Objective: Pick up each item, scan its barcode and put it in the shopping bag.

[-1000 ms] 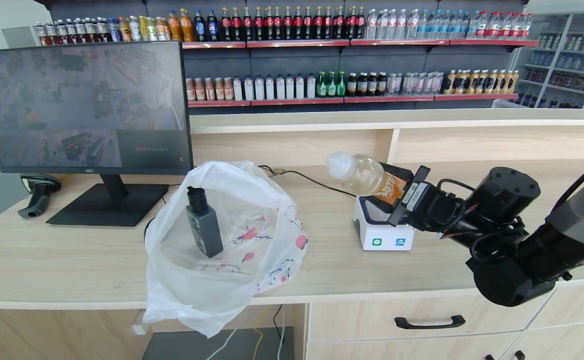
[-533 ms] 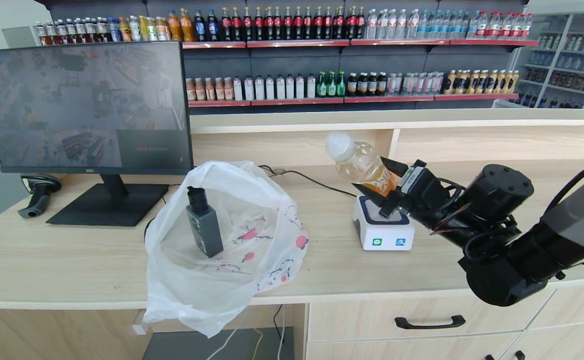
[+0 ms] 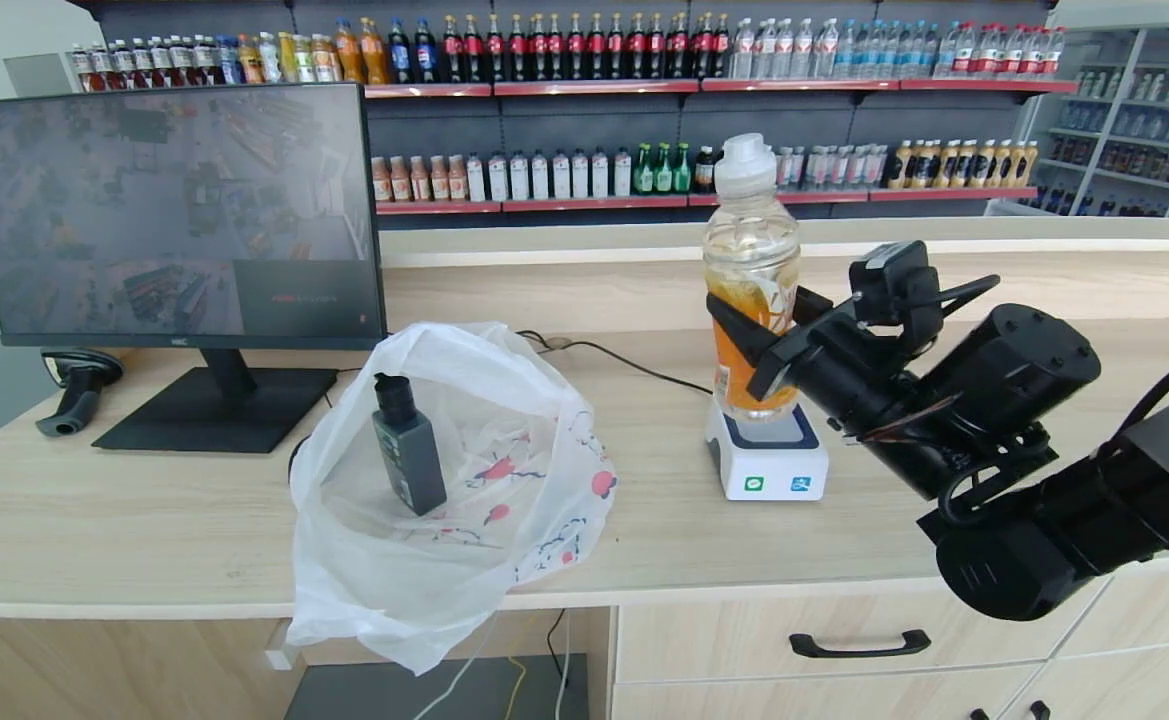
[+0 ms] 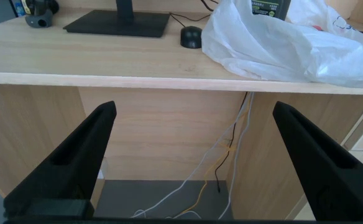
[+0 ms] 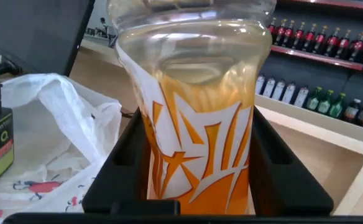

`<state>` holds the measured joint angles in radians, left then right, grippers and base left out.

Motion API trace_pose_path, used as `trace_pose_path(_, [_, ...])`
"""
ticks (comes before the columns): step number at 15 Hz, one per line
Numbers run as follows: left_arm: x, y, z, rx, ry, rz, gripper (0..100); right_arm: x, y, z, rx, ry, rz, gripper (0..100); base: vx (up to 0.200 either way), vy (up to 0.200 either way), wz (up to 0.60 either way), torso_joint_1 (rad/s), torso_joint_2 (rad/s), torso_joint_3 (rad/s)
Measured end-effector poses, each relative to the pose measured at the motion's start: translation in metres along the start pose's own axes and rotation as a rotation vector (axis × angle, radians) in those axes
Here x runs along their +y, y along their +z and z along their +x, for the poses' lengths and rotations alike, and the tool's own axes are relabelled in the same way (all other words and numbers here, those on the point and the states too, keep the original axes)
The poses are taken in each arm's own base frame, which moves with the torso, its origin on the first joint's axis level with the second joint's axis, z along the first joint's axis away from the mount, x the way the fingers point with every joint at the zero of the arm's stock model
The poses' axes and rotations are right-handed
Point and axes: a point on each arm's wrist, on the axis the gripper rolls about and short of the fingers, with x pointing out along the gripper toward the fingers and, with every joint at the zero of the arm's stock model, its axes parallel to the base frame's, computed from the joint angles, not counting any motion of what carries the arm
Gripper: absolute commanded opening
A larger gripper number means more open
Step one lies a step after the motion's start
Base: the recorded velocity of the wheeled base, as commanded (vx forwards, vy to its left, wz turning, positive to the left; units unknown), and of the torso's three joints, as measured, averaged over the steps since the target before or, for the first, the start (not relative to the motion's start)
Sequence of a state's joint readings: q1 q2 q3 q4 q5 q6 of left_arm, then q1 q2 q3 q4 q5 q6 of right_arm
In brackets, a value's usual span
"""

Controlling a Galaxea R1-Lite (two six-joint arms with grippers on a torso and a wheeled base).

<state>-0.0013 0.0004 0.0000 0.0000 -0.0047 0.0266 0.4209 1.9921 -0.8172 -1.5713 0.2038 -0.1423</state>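
The right gripper (image 3: 759, 345) pinches the bottle (image 3: 750, 280) from both sides across its orange label, the black fingers pressed against the plastic. The bottle stands upright with its white cap on top, directly over the white scanner (image 3: 766, 462) on the counter (image 3: 144, 520). Its base seems to be just at the scanner's top face, though I cannot tell whether the two touch. To the robot's left of the scanner, and apart from it, the white bag (image 3: 444, 480) sits open at the counter's front edge, part of it hanging over the front. A dark flask (image 3: 409, 455) stands upright inside the bag, with its cap up. Behind the bag a monitor (image 3: 169, 215) stands on its flat black base, and a black cable (image 3: 624, 362) runs across the counter behind the bag and the scanner. The left gripper (image 4: 194, 109) is in front of the counter, above the level of its top. Its fingers are spread wide with nothing between them. In the left wrist view a black mouse (image 4: 191, 37) lies on the counter just beside the bag.
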Motion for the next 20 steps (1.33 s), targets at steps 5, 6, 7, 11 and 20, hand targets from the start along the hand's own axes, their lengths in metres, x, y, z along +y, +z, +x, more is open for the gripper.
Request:
trace_pose_path(5, [0.000, 0.000, 0.000, 0.000, 0.000, 0.001, 100, -0.002, -0.002, -0.025, 0.083, -0.146, 0.221, 0, 0.000, 0.000, 0.00, 0.000, 0.00, 0.000])
trace_pose_path(6, [0.000, 0.000, 0.000, 0.000, 0.000, 0.001, 100, -0.002, 0.000, -0.029, 0.088, -0.184, 0.257, 0, 0.000, 0.000, 0.00, 0.000, 0.00, 0.000])
trace_pose_path(7, [0.000, 0.000, 0.000, 0.000, 0.000, 0.001, 100, -0.002, 0.004, -0.031, 0.079, -0.212, 0.262, 0, 0.000, 0.000, 0.00, 0.000, 0.00, 0.000])
trace_pose_path(11, [0.000, 0.000, 0.000, 0.000, 0.000, -0.001, 100, -0.002, 0.015, -0.039, 0.067, -0.269, 0.263, 0, 0.000, 0.000, 0.00, 0.000, 0.00, 0.000])
trace_pose_path(20, [0.000, 0.000, 0.000, 0.000, 0.000, 0.003, 100, 0.004, 0.016, -0.062, 0.129, -0.263, 0.244, 0, -0.067, 0.000, 0.00, 0.001, 0.00, 0.001])
